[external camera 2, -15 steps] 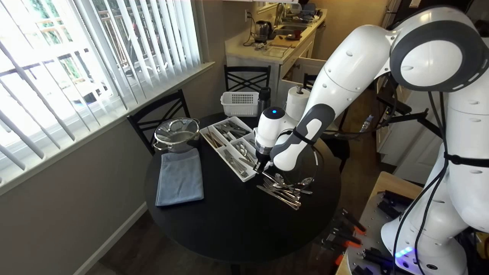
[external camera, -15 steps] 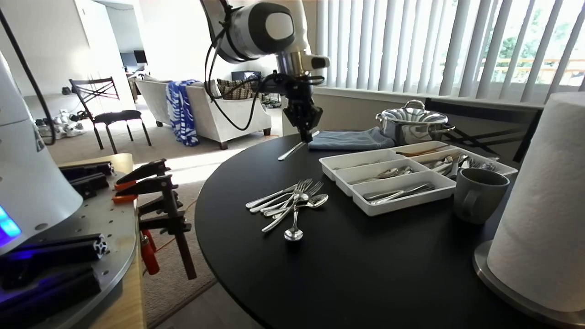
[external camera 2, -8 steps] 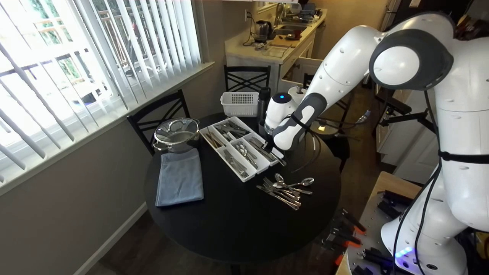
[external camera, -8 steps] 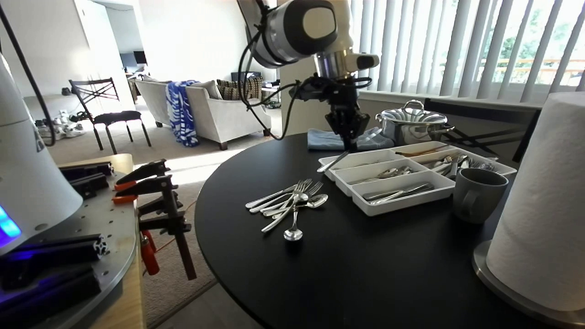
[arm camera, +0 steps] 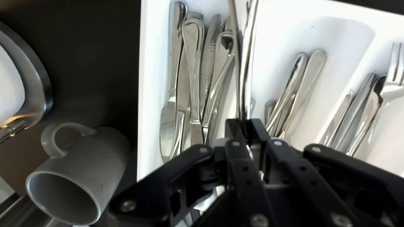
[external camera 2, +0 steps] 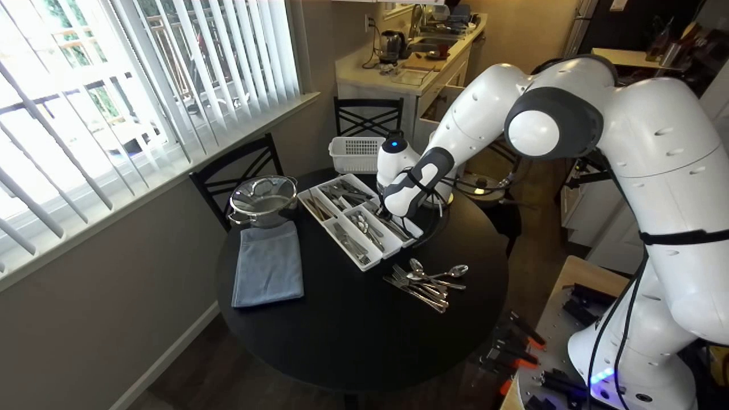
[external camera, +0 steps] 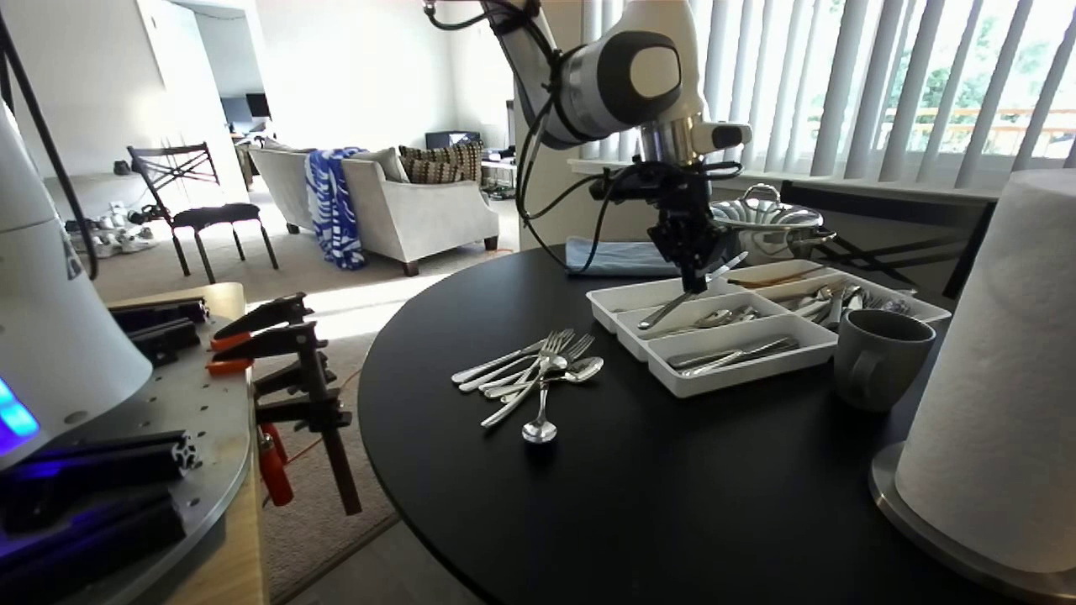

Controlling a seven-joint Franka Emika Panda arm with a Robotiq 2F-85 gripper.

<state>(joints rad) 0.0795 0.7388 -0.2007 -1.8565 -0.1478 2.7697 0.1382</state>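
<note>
A silver knife [external camera: 662, 311] is pinched between the fingertips of my gripper [external camera: 693, 284], which is shut on it. In an exterior view it slants, handle end low over the white cutlery tray [external camera: 756, 375] and blade rising behind the fingers. From the wrist view, the held knife [arm camera: 248, 56] runs up the picture from the gripper [arm camera: 243, 124], over the divider between two compartments. Several knives [arm camera: 193, 66] lie in the compartment to the left, and upturned handles [arm camera: 304, 82] lean in the middle one. A fork [arm camera: 394, 72] shows at far right. Fingers hide the tray below.
A pile of forks and spoons [external camera: 552, 363] lies on the black round table [external camera: 672, 504]. Around the tray stand a grey mug [external camera: 878, 365], a paper towel roll [external camera: 992, 378], a steel pot [external camera 2: 265, 199] and a white basket [external camera 2: 357, 155]. A folded blue cloth [external camera 2: 267, 267] lies nearby.
With the knife still gripped, my arm has swung from beside the blue cloth and loose pile to above the tray, moving rightward in an exterior view. The pile and tray have stayed put.
</note>
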